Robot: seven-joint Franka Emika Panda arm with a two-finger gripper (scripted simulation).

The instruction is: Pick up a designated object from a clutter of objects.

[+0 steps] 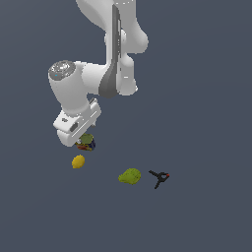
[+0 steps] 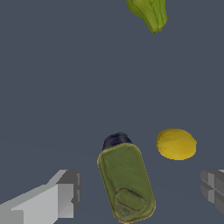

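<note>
Your white two-finger gripper hangs spread around the small green-topped can, a yellow lemon at the can's two o'clock; closing and lifting remain.

Lemon just beside the can; pear-like fruit and clamp well apart.

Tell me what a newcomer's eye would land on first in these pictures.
First the big white arm, reaching down from the top of the exterior view, its pincer open with the green-topped can between the fingers. Next the bright yellow lemon, lying close beside the can. Farther toward the exterior view's right lie the green pear-like fruit and the black clamp with a red tip.
</note>
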